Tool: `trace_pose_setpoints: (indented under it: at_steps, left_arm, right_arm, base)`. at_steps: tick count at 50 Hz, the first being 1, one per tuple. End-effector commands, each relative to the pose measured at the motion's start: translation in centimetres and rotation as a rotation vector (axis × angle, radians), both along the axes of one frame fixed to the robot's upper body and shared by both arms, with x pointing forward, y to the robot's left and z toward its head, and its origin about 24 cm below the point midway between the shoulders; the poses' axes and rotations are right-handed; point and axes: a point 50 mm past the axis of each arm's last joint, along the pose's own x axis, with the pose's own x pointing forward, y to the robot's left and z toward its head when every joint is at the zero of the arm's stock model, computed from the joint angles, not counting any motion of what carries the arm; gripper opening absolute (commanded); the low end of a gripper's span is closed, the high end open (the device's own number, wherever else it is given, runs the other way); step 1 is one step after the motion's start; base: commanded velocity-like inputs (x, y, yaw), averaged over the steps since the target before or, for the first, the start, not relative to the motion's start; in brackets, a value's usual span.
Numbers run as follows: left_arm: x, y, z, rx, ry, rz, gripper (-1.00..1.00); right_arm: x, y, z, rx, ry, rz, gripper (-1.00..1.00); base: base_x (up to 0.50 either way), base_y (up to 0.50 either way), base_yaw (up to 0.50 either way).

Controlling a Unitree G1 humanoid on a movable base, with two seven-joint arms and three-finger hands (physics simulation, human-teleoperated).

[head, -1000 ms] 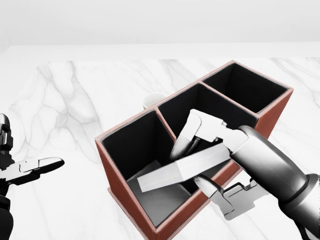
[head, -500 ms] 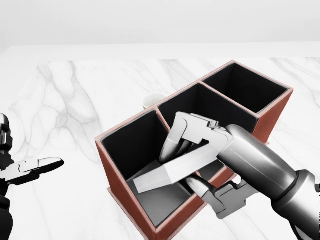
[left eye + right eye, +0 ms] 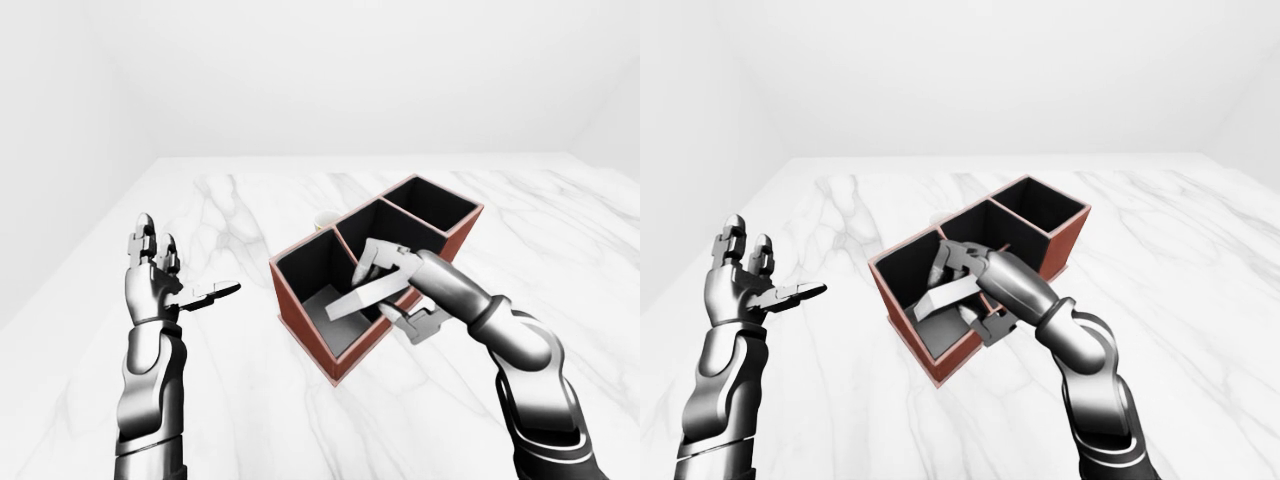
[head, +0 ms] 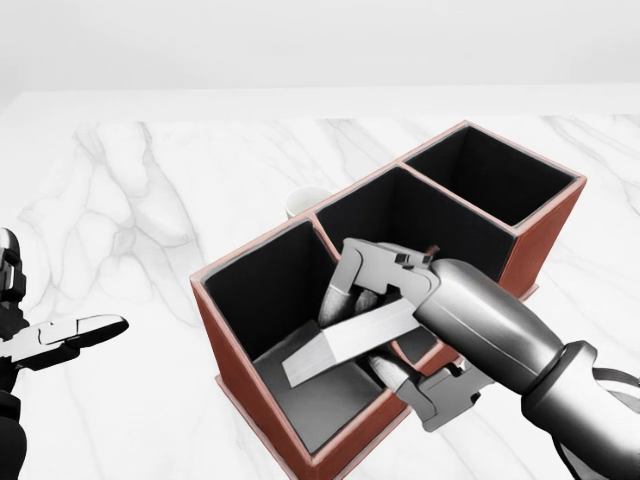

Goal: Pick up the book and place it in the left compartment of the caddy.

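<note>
Presently right hand (image 4: pixel 385 305) grips tilted book (image 4: pixel 345 340) over caddy (image 4: pixel 240 400) left compartment; white cup (image 4: pixel 303 203) beside its far wall; left hand (image 3: pixel 160 285) open, empty.

Book (image 4: pixel 345 340) — pale grey-white, slab-shaped, closed. Tilted: its left end dips down into the left compartment of the caddy, its right end sits higher, over the divider wall toward the middle compartment. Whether the low end touches the compartment floor cannot be told.

Caddy (image 4: pixel 240 400) — reddish-brown outer walls, black lining, three open-topped compartments in a row. It stands upright on white marble, running diagonally from near left to far right.
</note>
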Motion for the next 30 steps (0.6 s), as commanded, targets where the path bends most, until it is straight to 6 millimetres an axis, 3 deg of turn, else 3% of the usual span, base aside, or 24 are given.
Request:
trace_pose_setpoints:
  at_steps: [1, 30]
  left_arm:
    - [0.0, 0.0, 0.0, 0.0, 0.0, 0.0, 1.0]
    - [-0.1, 0.0, 0.3, 0.002, -0.011, 0.001, 1.0]
  right_arm:
    - [0.4, -0.2, -0.4, -0.008, 0.013, -0.035, -1.0]
    - [2.3, -0.2, -2.1, -0.026, 0.092, -0.09, -1.0]
  base:
    - [0.0, 0.0, 0.0]
    - [0.0, 0.0, 0.0]
